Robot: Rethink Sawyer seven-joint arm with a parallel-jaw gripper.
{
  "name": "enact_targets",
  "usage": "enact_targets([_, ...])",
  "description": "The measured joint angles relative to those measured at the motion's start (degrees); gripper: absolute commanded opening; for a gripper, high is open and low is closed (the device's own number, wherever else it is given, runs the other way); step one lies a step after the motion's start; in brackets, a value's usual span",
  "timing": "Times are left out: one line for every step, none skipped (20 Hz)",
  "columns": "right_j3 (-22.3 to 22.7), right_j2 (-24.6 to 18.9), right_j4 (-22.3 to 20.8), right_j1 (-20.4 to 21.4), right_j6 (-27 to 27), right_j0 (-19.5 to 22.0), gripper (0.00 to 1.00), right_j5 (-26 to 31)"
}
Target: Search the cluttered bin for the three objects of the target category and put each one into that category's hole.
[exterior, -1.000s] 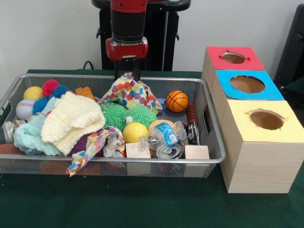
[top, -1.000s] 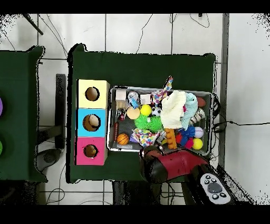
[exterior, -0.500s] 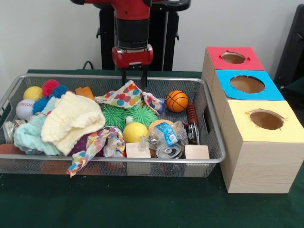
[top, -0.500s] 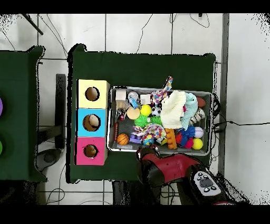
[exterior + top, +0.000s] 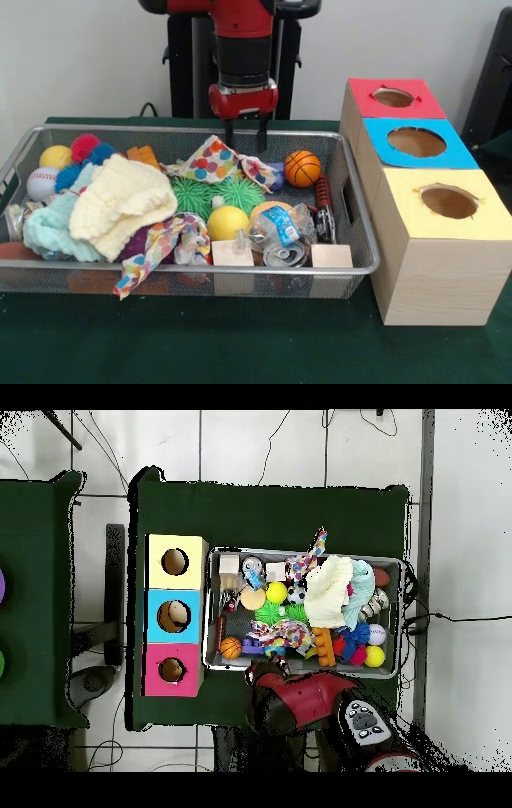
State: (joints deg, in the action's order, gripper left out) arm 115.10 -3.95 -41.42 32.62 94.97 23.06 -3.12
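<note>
**Inspector:** Where are the target objects?

**Operator:** The task line names no category, so I judge from the bin. Balls are the likeliest candidates: the orange basketball (image 5: 302,169) lies at the far wall of the wire bin (image 5: 362,240), just beside the polka-dot cloth (image 5: 214,162); a yellow ball (image 5: 227,222) sits mid-bin in front of two green spiky balls (image 5: 216,194); a baseball (image 5: 41,183) and another yellow ball (image 5: 55,156) lie at the opposite end. The red box (image 5: 395,98), blue box (image 5: 417,142) and yellow box (image 5: 448,202) stand in a row beside the bin, each with a hole in its top.

**Inspector:** Hazards from here?

**Operator:** In my judgement, three. The cloth is draped right by the basketball, so a descent there could snag fabric with the ball. The ball is round and rests against other clutter, so an off-centre close could squirt it away. And the knitted cream piece (image 5: 120,200) and other fabrics may hide further targets.

**Inspector:** The pincer?

**Operator:** The gripper (image 5: 245,136) hangs above the bin's far edge, over the cloth and near the basketball. Its two dark fingers (image 5: 261,136) stand apart, fully open. Nothing sits between them and they touch nothing. In the overhead view the arm covers it.
</note>
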Motion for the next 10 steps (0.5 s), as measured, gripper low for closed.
enact_targets([0.0, 0.5, 0.6, -0.6, 0.0, -1.4, 1.0, -1.7])
enact_targets([0.0, 0.8, 1.0, -1.1, 0.0, -2.2, 1.0, -2.8])
enact_targets([0.0, 0.9, 1.2, -1.4, 0.0, -2.7, 1.0, -3.8])
enact_targets([0.0, 0.9, 1.5, -1.8, 0.0, -3.1, 1.0, -4.6])
enact_targets([0.0, 0.9, 2.0, -2.6, 0.0, -3.8, 1.0, -6.4])
enact_targets([0.0, 0.9, 2.6, -3.4, 0.0, -4.4, 1.0, -8.0])
enact_targets([0.0, 1.0, 3.1, -4.0, 0.0, -4.8, 1.0, -9.1])
enact_targets([0.0, 1.1, 3.7, -4.6, 0.0, -5.2, 1.0, -10.2])
enact_targets([-0.1, 1.3, 4.2, -5.1, 0.0, -5.5, 1.0, -11.0])
enact_targets([-0.1, 2.2, 5.4, -5.9, 0.0, -6.0, 1.0, -12.8])
